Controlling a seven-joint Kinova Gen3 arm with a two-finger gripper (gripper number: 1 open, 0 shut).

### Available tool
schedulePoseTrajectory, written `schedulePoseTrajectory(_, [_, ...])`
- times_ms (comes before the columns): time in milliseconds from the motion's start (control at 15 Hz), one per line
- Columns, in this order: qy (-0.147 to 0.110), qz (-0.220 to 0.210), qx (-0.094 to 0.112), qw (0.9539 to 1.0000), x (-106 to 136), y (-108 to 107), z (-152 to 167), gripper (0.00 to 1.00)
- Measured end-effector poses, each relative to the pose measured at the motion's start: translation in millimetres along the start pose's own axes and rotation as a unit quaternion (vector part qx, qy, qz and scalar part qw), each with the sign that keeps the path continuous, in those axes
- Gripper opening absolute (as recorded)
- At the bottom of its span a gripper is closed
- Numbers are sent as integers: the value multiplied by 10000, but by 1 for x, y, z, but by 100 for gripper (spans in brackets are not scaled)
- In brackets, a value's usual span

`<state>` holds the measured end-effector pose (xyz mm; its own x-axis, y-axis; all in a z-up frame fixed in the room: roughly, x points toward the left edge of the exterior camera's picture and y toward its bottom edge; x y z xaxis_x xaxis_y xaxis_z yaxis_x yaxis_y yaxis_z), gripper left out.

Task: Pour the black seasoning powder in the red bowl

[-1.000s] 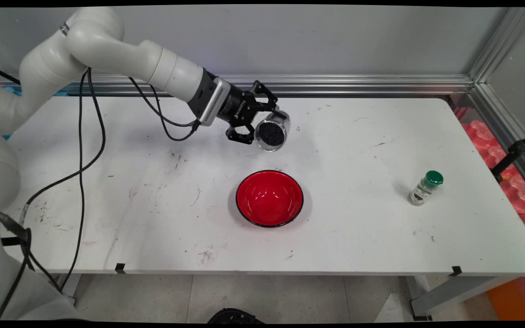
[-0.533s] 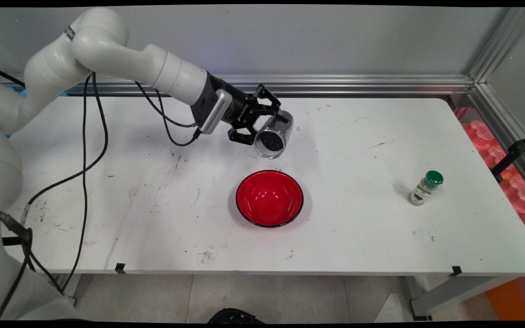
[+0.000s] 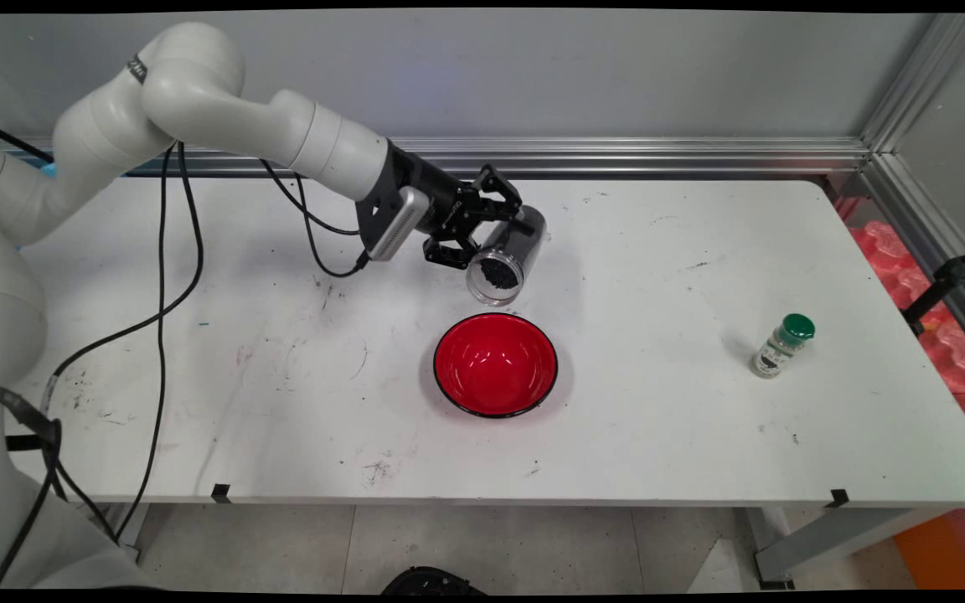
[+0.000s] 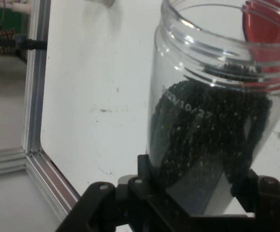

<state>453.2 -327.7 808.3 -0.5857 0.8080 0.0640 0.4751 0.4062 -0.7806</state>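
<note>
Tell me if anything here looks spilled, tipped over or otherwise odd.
Nothing has spilled. The only thing askew is the open clear jar of black granules in the gripper, tilted with its mouth toward the red bowl. The green-capped bottle stands upright.

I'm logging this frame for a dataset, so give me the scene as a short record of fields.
gripper: shut on clear jar
clear jar: no lid, tilted, mouth facing the red bowl, filled with black grains
red bowl: upright on white table, just in front of the jar, apparently empty
green-capped bottle: standing far right, apart
</note>
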Motion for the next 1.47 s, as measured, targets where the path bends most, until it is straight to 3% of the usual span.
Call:
schedulePoseTrajectory(733, [-47,710,16,9975,12,-2,12,0])
schedulePoseTrajectory(1467, [-148,1370,19,9905,19,-1,18,0])
